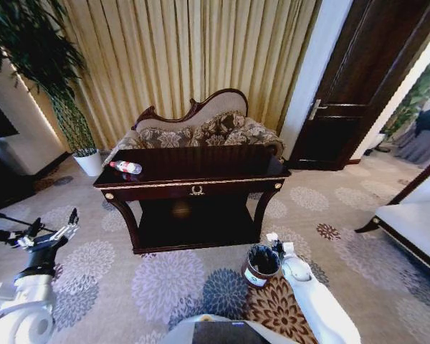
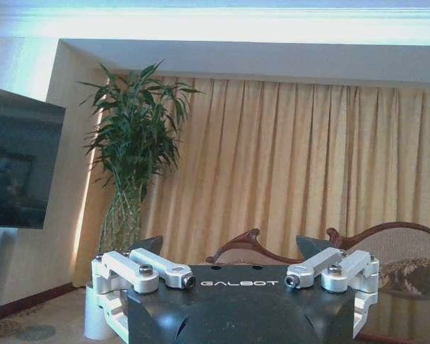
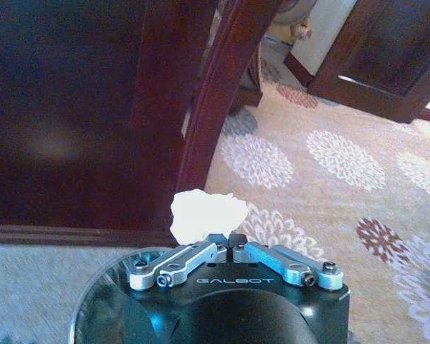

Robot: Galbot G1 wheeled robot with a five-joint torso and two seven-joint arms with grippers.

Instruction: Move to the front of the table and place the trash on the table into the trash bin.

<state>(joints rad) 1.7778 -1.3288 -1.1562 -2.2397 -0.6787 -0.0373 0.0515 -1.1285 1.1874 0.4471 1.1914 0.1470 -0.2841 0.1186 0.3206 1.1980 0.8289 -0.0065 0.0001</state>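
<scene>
— Right gripper [image 3: 228, 242] pinching a white crumpled scrap [image 3: 206, 213], hovering over the trash bin [image 1: 262, 264], near right of the table [image 1: 193, 178]. Feeling light, soft.

— Left gripper [image 2: 238, 276] spreading wide, idling near left. Bottle [image 1: 125, 167] lying far left: slippery, gripping mid-body.

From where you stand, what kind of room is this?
Probably a hotel lounge or a formal sitting room: a patterned sofa with a carved wooden back, floor-length gold pleated curtains, a large dark glossy wooden console table with gold trim and a floral-patterned carpet.
</scene>
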